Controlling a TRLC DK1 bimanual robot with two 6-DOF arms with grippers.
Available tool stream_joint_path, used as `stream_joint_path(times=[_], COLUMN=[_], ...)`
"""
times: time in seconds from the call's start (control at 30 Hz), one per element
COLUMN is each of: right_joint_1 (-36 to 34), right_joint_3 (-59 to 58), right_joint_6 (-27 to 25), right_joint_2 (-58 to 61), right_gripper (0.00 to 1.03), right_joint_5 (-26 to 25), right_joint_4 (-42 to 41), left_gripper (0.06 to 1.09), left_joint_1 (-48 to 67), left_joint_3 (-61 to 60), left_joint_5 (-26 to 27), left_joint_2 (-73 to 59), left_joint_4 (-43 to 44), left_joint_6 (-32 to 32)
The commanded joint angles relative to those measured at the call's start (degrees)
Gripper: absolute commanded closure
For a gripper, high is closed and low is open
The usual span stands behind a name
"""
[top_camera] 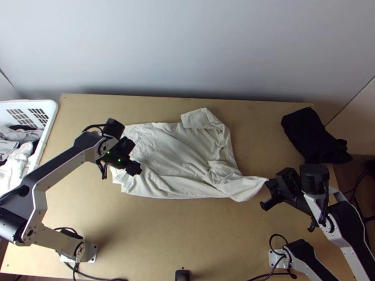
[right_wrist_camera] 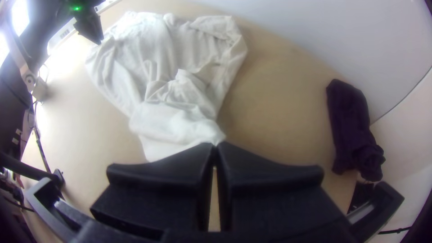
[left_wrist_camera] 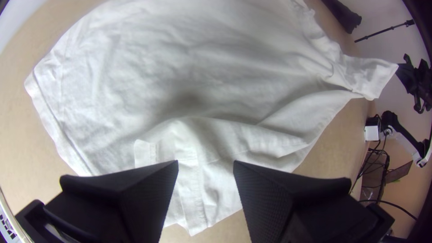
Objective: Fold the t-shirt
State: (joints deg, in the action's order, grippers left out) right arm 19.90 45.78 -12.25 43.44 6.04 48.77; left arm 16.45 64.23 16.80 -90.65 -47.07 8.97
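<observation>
Evidently the shirt [top_camera: 172, 150] is lying rumpled across the middle of the worktop [top_camera: 184, 234], between the two grippers. Its edge nearer the arms' bases is running lengthwise across the top view, and one corner is rising towards the right gripper [top_camera: 271, 184]. That gripper is clenching the tip of this corner, just off the shirt's right end. The left gripper [top_camera: 135, 157] is hovering over the shirt's left end, its fingers [left_wrist_camera: 157, 180] parted and holding nothing.

In the left wrist view, a stitched band [left_wrist_camera: 191, 180] and a small flap [left_wrist_camera: 145, 153] are showing between and just beyond the parted fingers. The right wrist view is showing the right gripper's fingers meeting at the cloth, with creases bunching behind the held corner. From above, a white basket [top_camera: 51, 117] is holding more clothes at the left edge, while a black cloth [top_camera: 306, 130] is lying at the worktop's far right.

The left arm is bending outwards at its elbow, its forearm slanting inwards over the worktop. The right arm is doubling back from the lower right, its gripper pointing towards the shirt.
</observation>
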Motion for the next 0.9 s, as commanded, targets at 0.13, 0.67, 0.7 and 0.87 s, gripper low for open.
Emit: stream_joint_path(times=[0.13, 0.67, 0.7, 0.87], right_joint_1=[0.0, -0.1, -0.1, -0.5], right_joint_3=[0.4, 0.7, 0.9, 3.7], right_joint_6=[0.1, 0.1, 0.1, 0.2], right_joint_2=[-0.2, -0.4, -0.4, -0.3], right_gripper=[1.00, 1.00, 1.00, 1.00], right_joint_5=[-0.1, -0.1, -0.1, -0.1], right_joint_4=[0.3, 0.3, 0.3, 0.3], left_gripper=[0.51, 1.05, 1.05, 1.05], left_joint_1=[0.8, 1.3, 1.0, -1.2], left_joint_3=[-1.9, -1.3, -1.0, 1.2], left_joint_5=[0.2, 0.1, 0.2, 0.2], left_joint_2=[-2.2, 1.4, 2.2, 8.2], left_joint_4=[3.7, 5.6, 4.8, -1.0], left_joint_6=[-1.4, -3.3, -3.3, -3.4])
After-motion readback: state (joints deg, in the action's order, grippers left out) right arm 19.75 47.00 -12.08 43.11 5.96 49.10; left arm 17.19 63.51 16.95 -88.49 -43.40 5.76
